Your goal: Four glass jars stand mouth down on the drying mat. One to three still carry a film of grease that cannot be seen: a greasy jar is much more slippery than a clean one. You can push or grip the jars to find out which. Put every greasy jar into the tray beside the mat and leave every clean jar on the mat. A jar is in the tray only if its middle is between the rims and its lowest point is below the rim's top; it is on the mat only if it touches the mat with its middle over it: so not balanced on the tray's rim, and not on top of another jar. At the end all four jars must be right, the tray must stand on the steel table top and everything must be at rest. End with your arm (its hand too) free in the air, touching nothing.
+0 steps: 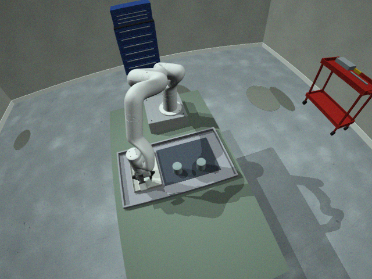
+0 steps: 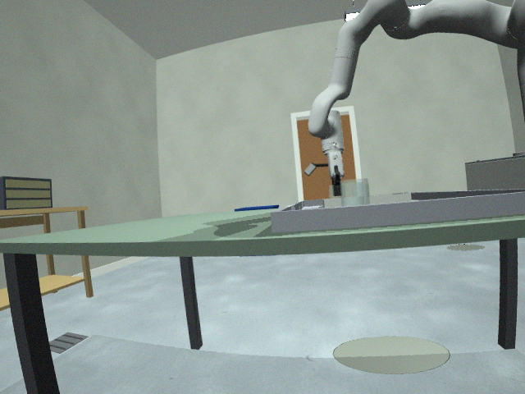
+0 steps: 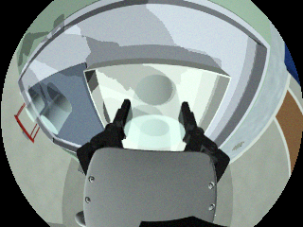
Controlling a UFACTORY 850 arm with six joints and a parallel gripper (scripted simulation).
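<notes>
Wrist view shows the end effector (image 3: 154, 115) pinching a jar (image 3: 153, 134) over the tray (image 3: 215, 97), another jar (image 3: 154, 87) below. Being possibly greasy, it could slip, strike that one or land on it.

No readable text, labels, brands, numbers or signs in any view. Blue drawer cabinet (image 1: 136, 36): plain pale strips on drawer fronts, no lettering. Red cart (image 1: 329, 68): unmarked. Arm casing and gripper (image 3: 154, 113): no logo legible. Door (image 2: 308, 144): grey plate on the arm in front of it blank
</notes>
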